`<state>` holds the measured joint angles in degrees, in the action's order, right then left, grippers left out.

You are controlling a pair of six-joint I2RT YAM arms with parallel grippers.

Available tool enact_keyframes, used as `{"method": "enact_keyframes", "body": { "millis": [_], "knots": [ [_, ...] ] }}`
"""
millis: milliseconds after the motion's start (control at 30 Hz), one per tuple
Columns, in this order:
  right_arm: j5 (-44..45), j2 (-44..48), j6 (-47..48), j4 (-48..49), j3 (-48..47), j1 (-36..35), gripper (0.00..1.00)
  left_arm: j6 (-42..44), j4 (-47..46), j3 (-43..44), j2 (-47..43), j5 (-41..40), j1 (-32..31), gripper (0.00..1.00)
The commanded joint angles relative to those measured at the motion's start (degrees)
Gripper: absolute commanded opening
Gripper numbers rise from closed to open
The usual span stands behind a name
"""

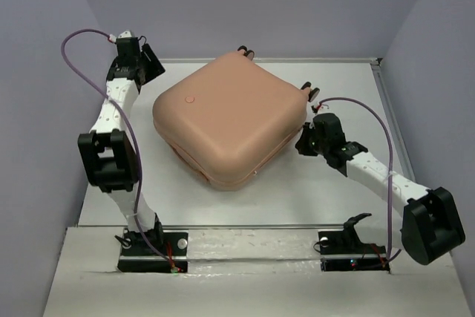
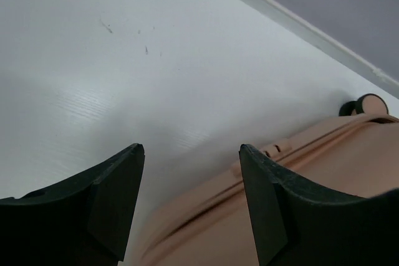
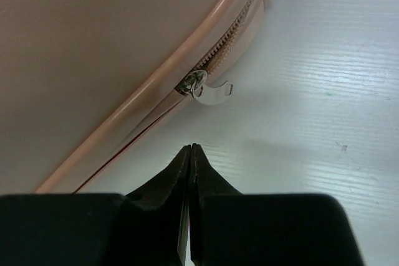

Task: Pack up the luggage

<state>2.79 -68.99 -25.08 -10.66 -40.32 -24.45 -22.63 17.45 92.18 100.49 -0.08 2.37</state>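
On the table (image 1: 312, 191) the luggage (image 1: 226, 120) lies closed, perhaps only part-zipped; the left gripper (image 2: 191, 149) is spread wide, the right gripper (image 3: 190, 147) pressed together near the zipper pull (image 3: 211, 90).

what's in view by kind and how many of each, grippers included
luggage: 1
zipper pull: 1
grippers: 2, left gripper open, right gripper shut
total: 4

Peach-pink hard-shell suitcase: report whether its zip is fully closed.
Partly zipped. The peach-pink suitcase lies closed, but its silver zipper pull sits mid-seam: teeth parted beyond it, closed nearer.
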Motion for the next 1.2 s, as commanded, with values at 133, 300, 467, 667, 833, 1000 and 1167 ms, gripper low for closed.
{"method": "enact_keyframes", "body": {
  "millis": [133, 300, 467, 667, 833, 1000, 1167],
  "knots": [
    [-1.6, -7.3, 1.0, 7.4, -4.9, -0.3, 0.07, 2.2, 5.8, 13.7, 12.9, 13.7, 3.3, 0.74],
    [-2.2, -12.8, 2.8, 9.9, -9.4, 0.3, 0.07, -1.2, -2.5, -0.5, 11.0, 18.8, 2.9, 0.73],
    [-11.5, -19.4, 6.7, 17.3, -16.6, 3.1, 0.07, -4.2, -11.4, -19.4, 2.9, 20.8, 1.8, 0.72],
    [-18.3, -27.0, 6.3, 17.0, -27.3, 5.1, 0.07, -5.3, -15.6, -34.9, -11.8, 17.8, -0.1, 0.72],
    [-25.0, -36.7, 5.7, 7.8, -45.2, 5.1, 0.13, -6.6, -15.9, -45.5, -25.4, 16.1, -2.1, 0.72],
    [-27.7, -46.8, 2.8, 0.6, -59.2, 5.1, 0.38, -7.4, -13.3, -50.8, -37.4, 14.5, -5.0, 0.72],
    [-24.1, -46.9, -1.1, -3.1, -62.4, 7.4, 0.51, -5.4, -8.8, -43.6, -38.6, 11.6, -4.9, 0.79]
  ]
}}
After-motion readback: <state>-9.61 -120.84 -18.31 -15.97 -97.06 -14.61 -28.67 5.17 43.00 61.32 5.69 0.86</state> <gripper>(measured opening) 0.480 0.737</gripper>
